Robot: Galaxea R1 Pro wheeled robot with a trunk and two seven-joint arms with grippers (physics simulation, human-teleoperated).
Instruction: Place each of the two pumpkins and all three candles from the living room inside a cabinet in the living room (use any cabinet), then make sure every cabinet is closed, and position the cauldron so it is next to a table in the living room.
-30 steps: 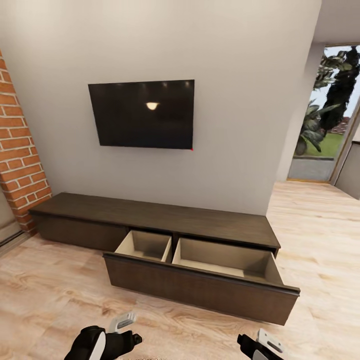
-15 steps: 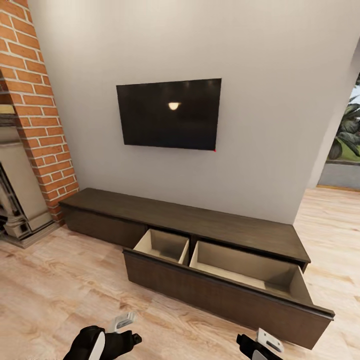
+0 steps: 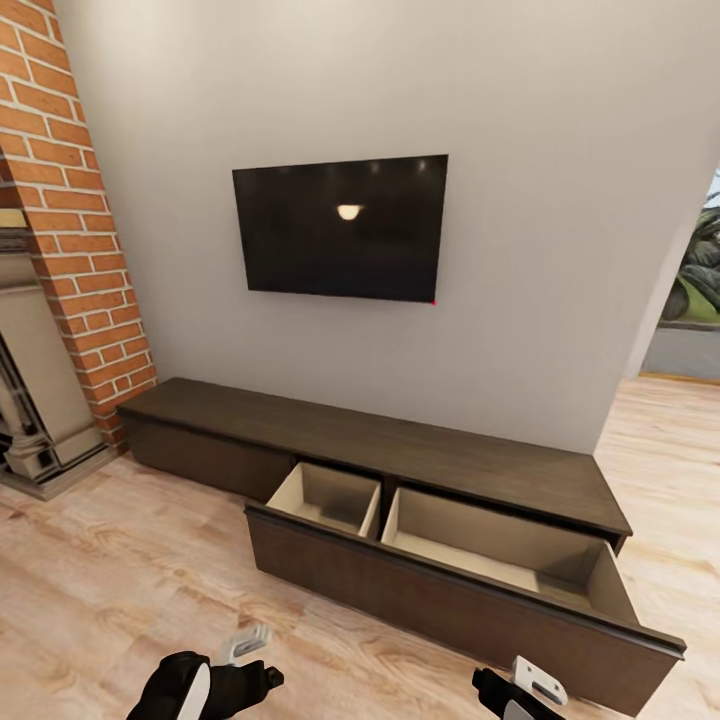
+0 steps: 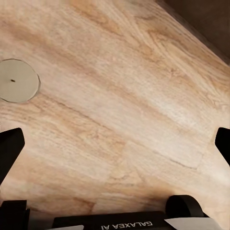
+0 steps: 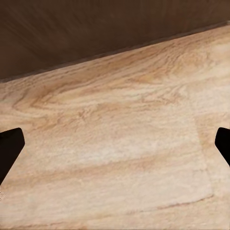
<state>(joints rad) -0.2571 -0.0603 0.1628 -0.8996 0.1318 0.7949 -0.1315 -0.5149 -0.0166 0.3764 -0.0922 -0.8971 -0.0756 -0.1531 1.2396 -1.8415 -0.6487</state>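
the cabinet (image 3: 400,470) stands against the wall with its right drawer (image 3: 480,545) pulled out, one candle (image 4: 18,80) stands on the floor (image 4: 120,96), and left pincer (image 4: 115,143) and right pincer (image 5: 115,143) are spread wide, holding nothing.

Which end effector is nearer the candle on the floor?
Left. The candle lies off to the left of the left end effector; the right end effector faces the cabinet front.

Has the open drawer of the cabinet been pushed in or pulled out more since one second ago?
No. The drawer sticks out of the cabinet as far as before; the whole picture shifted because the camera turned.
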